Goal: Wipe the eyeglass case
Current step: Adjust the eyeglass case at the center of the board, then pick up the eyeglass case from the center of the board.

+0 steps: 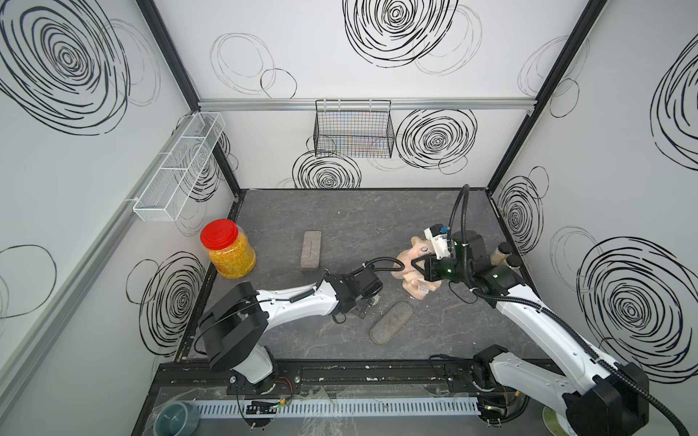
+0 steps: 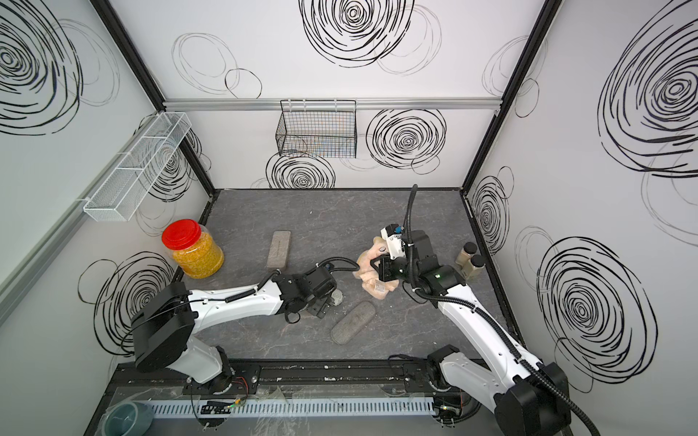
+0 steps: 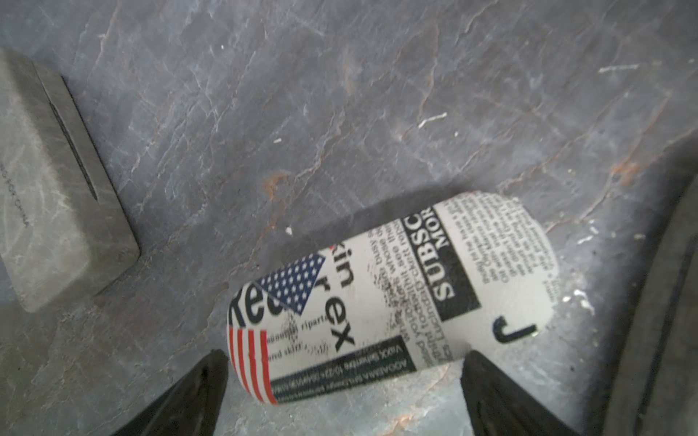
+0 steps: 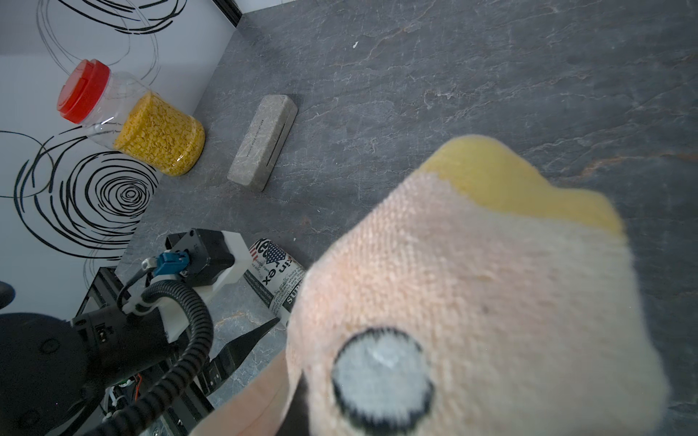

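An eyeglass case printed like a newspaper with a flag lies flat on the dark table. The left wrist view shows my left gripper open just over it, one black finger off each end and neither touching. The case also shows in the right wrist view, beside the left gripper's fingertip. In both top views the left gripper covers nearly all of it. To the right and higher, my right gripper is shut on a peach cloth with a yellow patch, which covers the lower right of the right wrist view and hides the jaws.
A grey rectangular case lies behind the left arm, and a grey oval case lies near the front. A red-lidded jar stands at the left wall. Two small bottles stand at the right wall. Wire baskets hang above.
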Controlling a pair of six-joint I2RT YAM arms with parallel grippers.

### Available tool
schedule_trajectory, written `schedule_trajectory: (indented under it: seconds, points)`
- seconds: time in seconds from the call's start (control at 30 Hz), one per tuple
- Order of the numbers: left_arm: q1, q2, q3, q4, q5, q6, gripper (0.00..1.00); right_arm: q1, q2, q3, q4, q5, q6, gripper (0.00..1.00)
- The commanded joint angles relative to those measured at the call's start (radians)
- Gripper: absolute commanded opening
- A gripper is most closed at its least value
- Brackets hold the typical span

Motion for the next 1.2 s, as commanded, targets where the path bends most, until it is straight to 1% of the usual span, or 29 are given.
schedule_trajectory:
  seconds: [0.0, 0.1, 0.27, 0.4, 0.47, 0.53, 0.77, 0.9, 1.03, 1.17]
  points:
    - [0.013, 0.046, 0.042, 0.013, 0.011, 0.026, 0.99, 0.001, -0.028, -0.010, -0.021, 0.015, -0.012, 0.00]
    - [0.033, 0.062, 0.043, 0.041, 0.068, 0.024, 0.99, 0.002, -0.041, -0.026, -0.013, 0.006, -0.006, 0.00]
    - [0.058, 0.049, 0.029, 0.066, 0.138, 0.030, 0.99, 0.001, -0.051, -0.041, -0.010, 0.010, -0.005, 0.00]
    - [0.095, 0.016, -0.001, 0.085, 0.225, 0.030, 0.99, 0.002, -0.044, -0.040, -0.009, 0.008, -0.004, 0.00]
    - [0.115, -0.005, -0.025, 0.101, 0.294, 0.015, 0.99, 0.002, -0.044, -0.042, -0.004, 0.008, -0.004, 0.00]
    - [0.119, -0.017, -0.045, 0.103, 0.329, -0.007, 0.99, 0.002, -0.043, -0.045, 0.004, 0.005, -0.002, 0.00]
    - [0.106, -0.042, -0.122, 0.121, 0.303, -0.127, 1.00, 0.002, -0.037, -0.047, 0.013, -0.003, 0.002, 0.00]
    - [0.090, -0.060, -0.147, 0.120, 0.290, -0.161, 0.99, 0.002, -0.038, -0.044, 0.007, -0.003, 0.001, 0.00]
    - [0.064, -0.079, -0.166, 0.114, 0.272, -0.189, 0.96, 0.003, -0.045, -0.050, 0.013, -0.003, 0.004, 0.00]
    - [0.070, -0.084, -0.182, 0.137, 0.257, -0.194, 0.91, 0.001, -0.042, -0.054, 0.025, -0.014, 0.010, 0.00]
